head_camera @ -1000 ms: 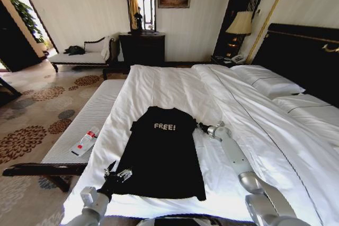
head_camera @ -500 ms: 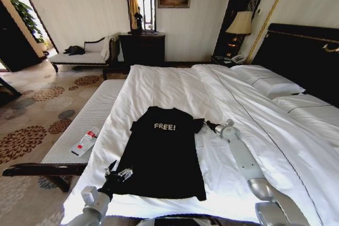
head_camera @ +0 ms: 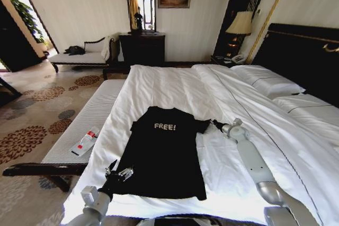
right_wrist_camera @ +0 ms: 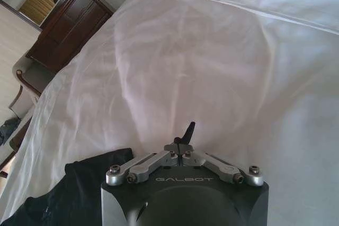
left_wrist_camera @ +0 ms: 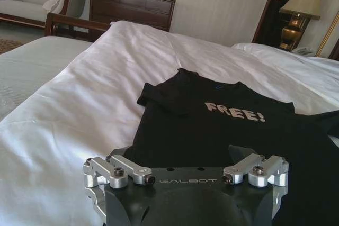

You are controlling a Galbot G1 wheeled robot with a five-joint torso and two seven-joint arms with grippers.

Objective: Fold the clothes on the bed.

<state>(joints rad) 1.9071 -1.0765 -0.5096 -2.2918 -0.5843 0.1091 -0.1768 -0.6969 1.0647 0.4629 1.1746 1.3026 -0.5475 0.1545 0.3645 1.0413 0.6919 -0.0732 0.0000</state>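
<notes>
black t-shirt [head_camera: 161, 154] lying face up and flat on the near part of the bed [head_camera: 175, 86], "free!" lettering toward the headboard, hem toward the robot; the shirt's right-hand sleeve is drawn out sideways to a point, the other lies close to the body. right gripper [head_camera: 213, 124] at the tip of that drawn-out sleeve, arm reaching across the white duvet; in the right wrist view its fingers [right_wrist_camera: 186, 130] meet in a narrow point above bare duvet with the sleeve below and to the side of them, so whether any cloth is pinched cannot be told from here. left gripper [head_camera: 117, 173] low at the near left hem corner, spread wide, finger links to either side of the hem edge in the left wrist view.

for a clean fold: take each hold on a single edge of fabric only, never the duvet beneath; keep sleeve and hem under equal light tension; carry both over the lettering line together so the crease runs straight.

a striped bench [head_camera: 85, 125] stands beside the bed.
</notes>
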